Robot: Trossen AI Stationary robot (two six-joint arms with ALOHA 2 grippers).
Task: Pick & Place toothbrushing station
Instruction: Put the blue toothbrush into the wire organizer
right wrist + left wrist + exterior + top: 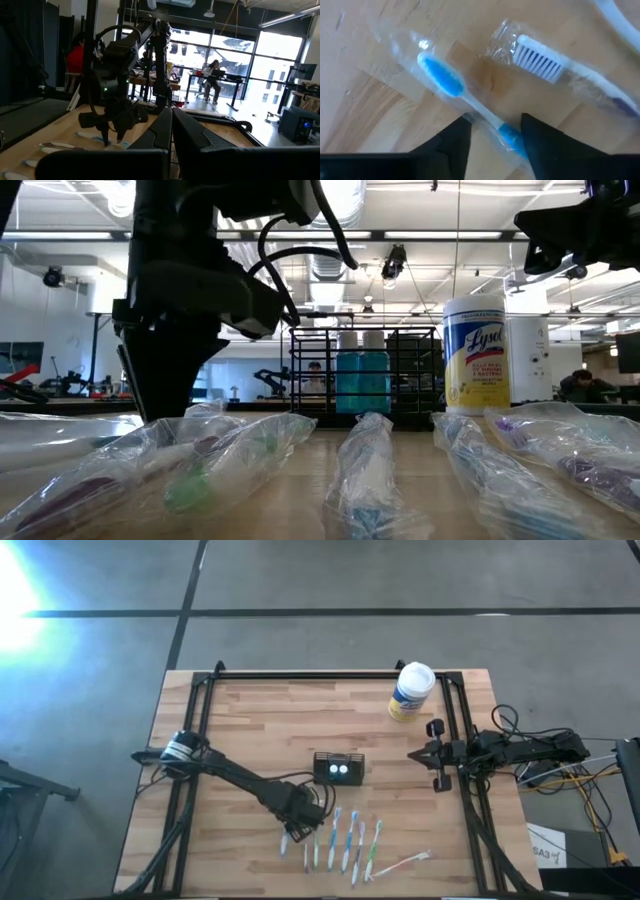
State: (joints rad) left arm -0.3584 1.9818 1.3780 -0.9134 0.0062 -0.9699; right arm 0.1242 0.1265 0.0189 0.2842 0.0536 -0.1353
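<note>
over the row of wrapped toothbrushes (345, 843) on the counter (260, 715), the left claw (290, 835) hangs open astride a blue toothbrush (455, 92). just beyond sits the toothbrushing station (339, 768). right claw (437, 754) waits shut at the counter's edge.

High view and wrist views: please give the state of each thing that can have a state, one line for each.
Toothbrushing station: standing on the table, untouched.
Left hand: open, down astride a wrapped blue toothbrush.
Right hand: shut, empty, waiting at the table's right edge.
Wrapped toothbrushes: lying flat in a row, in plastic sleeves.
Wipes canister: upright, lid closed.
</note>
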